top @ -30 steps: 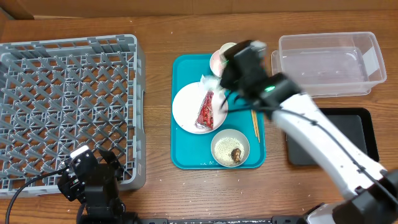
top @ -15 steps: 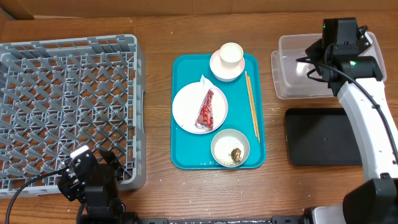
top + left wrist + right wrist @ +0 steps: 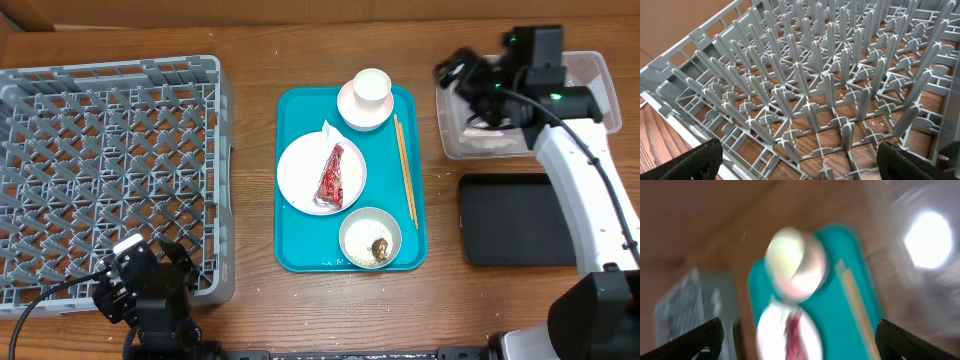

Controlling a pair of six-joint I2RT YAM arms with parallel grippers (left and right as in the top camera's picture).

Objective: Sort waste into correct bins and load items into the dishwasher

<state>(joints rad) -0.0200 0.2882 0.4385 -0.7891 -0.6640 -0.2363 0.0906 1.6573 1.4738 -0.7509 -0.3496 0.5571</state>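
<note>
Napkin (image 3: 492,141) dropped into tub (image 3: 588,72), beside opened right tool (image 3: 464,77).

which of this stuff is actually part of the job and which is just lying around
Job: dish rack, clear tub, black tray, red wrapper, plate, pink dish, cup, bowl, chopsticks.
Lying about: teal tray, black cable.

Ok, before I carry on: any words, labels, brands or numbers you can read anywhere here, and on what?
No text can be read in any view.
Red wrapper: any print is too small to read from overhead and blurred in the right wrist view.
Dish rack, teal tray, clear tub, black tray: no lettering visible.
</note>
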